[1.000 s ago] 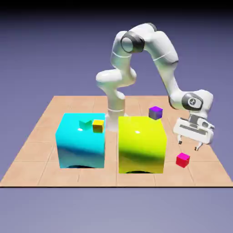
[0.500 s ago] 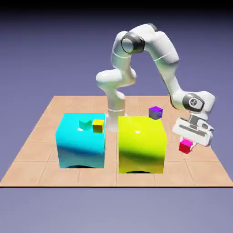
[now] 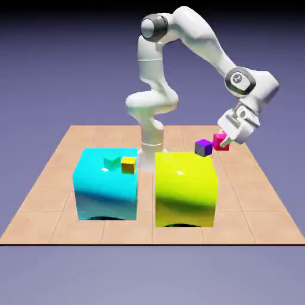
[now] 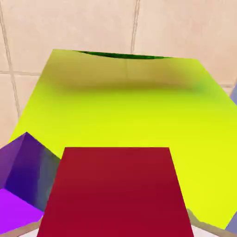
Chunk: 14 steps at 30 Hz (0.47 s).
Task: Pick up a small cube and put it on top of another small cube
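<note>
Carrying the red cube (image 3: 221,142) to the purple cube (image 3: 204,147).
Tool (image 3: 225,140) grips it; next, centre above, then lower.

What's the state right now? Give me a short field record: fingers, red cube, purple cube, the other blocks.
fingers: gripper shut on the red cube, pointing down and toward the exterior view's left
red cube: held off the table, beside the purple cube on the exterior view's right
purple cube: on the yellow block, at its far right corner; nothing on top
yellow block: on the table, right of the cyan block
cyan block: carries a tiny orange cube and a teal piece
stacking: not done
</note>
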### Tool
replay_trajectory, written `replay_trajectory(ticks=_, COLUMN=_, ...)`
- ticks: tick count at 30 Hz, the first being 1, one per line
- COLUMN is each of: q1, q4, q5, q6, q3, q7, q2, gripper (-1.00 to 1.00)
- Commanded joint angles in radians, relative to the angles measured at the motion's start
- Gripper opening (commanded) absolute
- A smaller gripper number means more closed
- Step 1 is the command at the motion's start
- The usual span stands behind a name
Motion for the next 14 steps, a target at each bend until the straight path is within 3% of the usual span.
replay_trajectory(ticks=1, q1=0.002, q4=-0.006, q5=0.038, q6=-0.029, q3=-0.005, q7=0.003, q2=-0.036, gripper=-1.00)
replay_trajectory(ticks=5, q1=0.006, q4=-0.018, q5=0.120, q6=-0.092, q3=-0.015, q7=0.009, q2=-0.112, gripper=-1.00)
replay_trajectory(ticks=10, q1=-0.003, q4=-0.188, q5=0.103, q6=0.079, q3=-0.030, q7=0.027, q2=-0.112, gripper=-1.00)
replay_trajectory(ticks=11, q1=-0.003, q4=-0.188, q5=0.103, q6=0.079, q3=-0.030, q7=0.027, q2=-0.112, gripper=1.00)
replay_trajectory(ticks=14, q1=0.001, q4=-0.116, q5=0.110, q6=0.007, q3=-0.024, q7=0.019, q2=-0.112, gripper=1.00)
